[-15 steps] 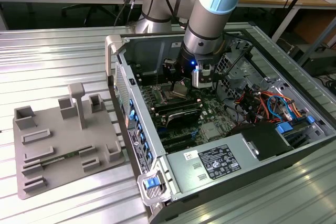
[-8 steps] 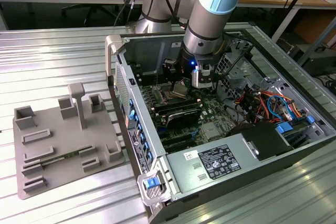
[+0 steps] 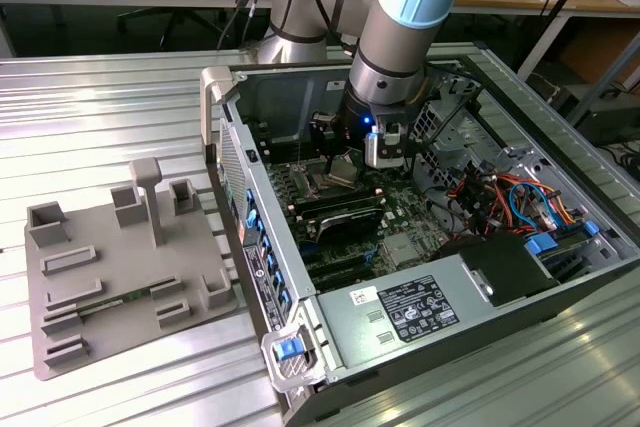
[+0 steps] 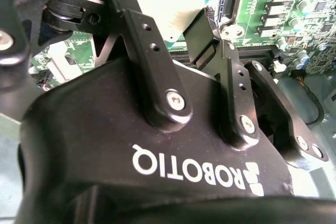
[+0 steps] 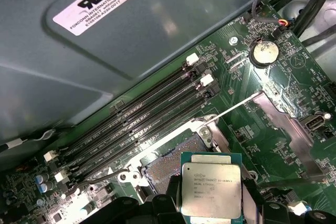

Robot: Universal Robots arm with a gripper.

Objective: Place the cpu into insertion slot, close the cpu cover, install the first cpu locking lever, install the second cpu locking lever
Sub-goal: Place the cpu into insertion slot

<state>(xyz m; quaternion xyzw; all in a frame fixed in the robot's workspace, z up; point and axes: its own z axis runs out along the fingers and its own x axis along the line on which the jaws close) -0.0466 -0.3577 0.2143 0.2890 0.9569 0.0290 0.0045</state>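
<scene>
The pincer [image 5: 211,205] grips the cpu [image 5: 210,182] by 2 edges, poised above the open insertion slot [image 5: 168,165], which lies just beyond and below it. The cpu seems offset from the slot; a skewed descent could bend the slot's pins.

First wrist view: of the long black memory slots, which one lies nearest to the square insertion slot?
The memory slot running right beside the silver rim of the insertion slot. The rest lie farther off, toward the grey case wall.
</scene>
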